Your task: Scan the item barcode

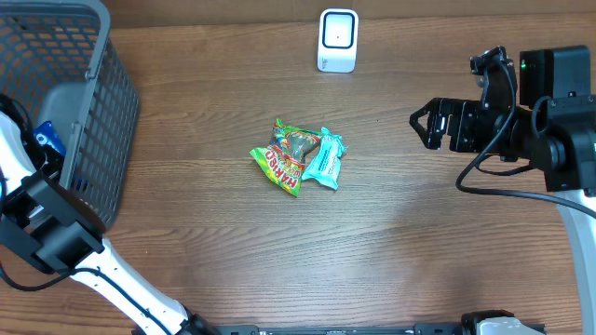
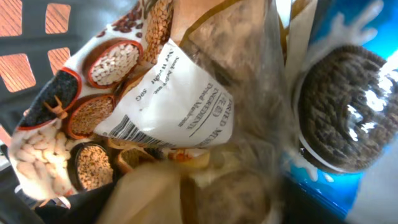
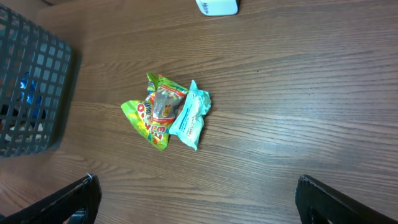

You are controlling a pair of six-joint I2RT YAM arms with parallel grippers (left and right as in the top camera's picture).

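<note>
Brown wood-grain tabletop [image 1: 419, 242], shot from above and from both wrists.

Left gripper is down inside the grey plastic mesh basket [image 1: 98, 56] at the table's left edge. Its fingers are not clearly visible in any view, but it is partly open and closing; I can't tell whether it is holding anything. The left wrist camera is pressed up close to the basket's contents. A clear plastic bag with brownish contents [image 2: 242, 56] fills the middle, and it carries a white printed label [image 2: 186, 99]. The barcode [image 2: 134, 129] is at the label's lower left end, facing the camera. A bean-print pouch [image 2: 68, 112] lies against the bag on one side, and a blue cookie pack [image 2: 336, 112] on the other. The left arm [image 1: 42, 228] reaches into the basket from the near left.

Right gripper [image 1: 424, 124] is spread wide open and holds nothing. It hovers over bare table at the right side, well apart from everything else.

At table centre, a green Haribo candy bag [image 1: 284, 160] lies flat. A teal wrapped packet [image 1: 326, 158] touches its right side. A white box-shaped barcode scanner [image 1: 337, 39] stands at the far edge, apart from the candy and well apart from the basket.
</note>
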